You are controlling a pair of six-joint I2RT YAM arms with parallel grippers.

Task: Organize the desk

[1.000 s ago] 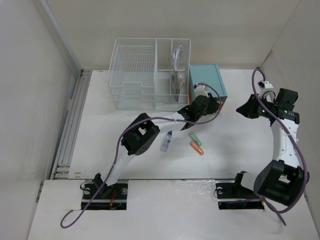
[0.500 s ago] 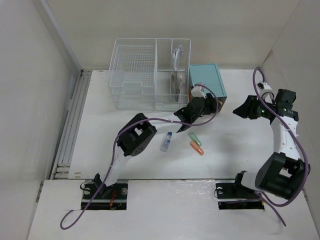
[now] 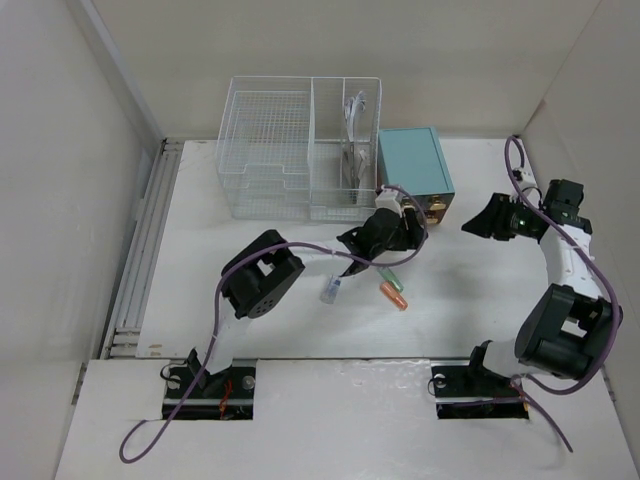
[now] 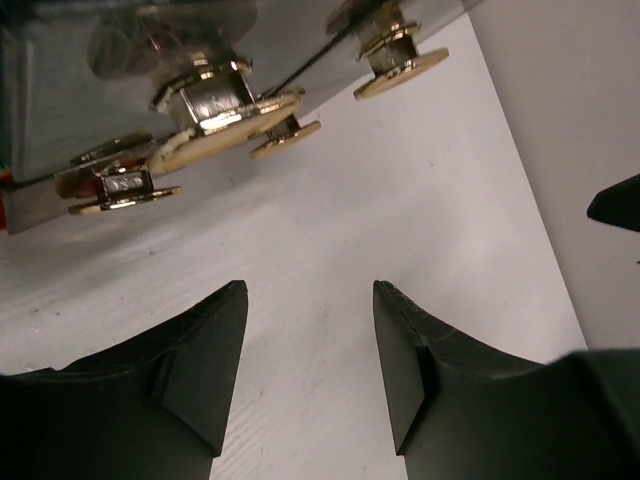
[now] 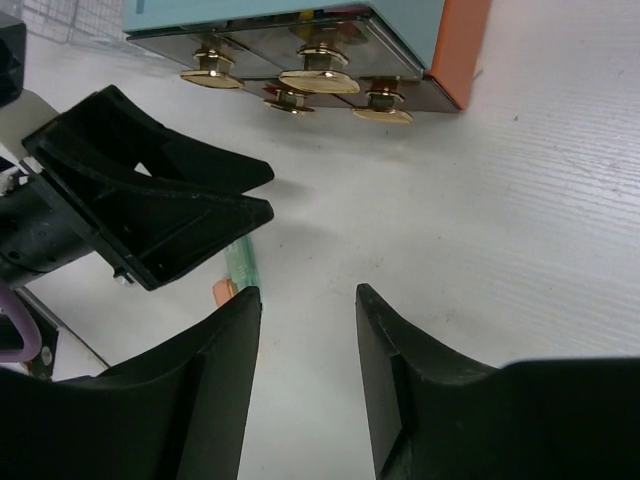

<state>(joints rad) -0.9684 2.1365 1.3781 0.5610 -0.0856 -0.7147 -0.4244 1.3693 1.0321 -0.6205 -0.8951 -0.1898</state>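
From above, we see the desk spread wide beneath both arms. Left wrist: our left gripper stands partly open, gripping nothing, facing the brass knobs. Right wrist: the right gripper is likewise parted and empty.

The desk is a wide, flat white top with a matte surface. At its far side stands a white wire-mesh basket, divided in compartments. Just beside it on the right stands a teal box; whether the two touch, I cannot tell. The drawer fronts of the box carry gold knobs and face the near edge. Three small things lie near the middle of the desk, close together but apart: a clear tube with a blue end, a green capsule-shaped piece and an orange one (the green and orange ones lie nearly parallel).
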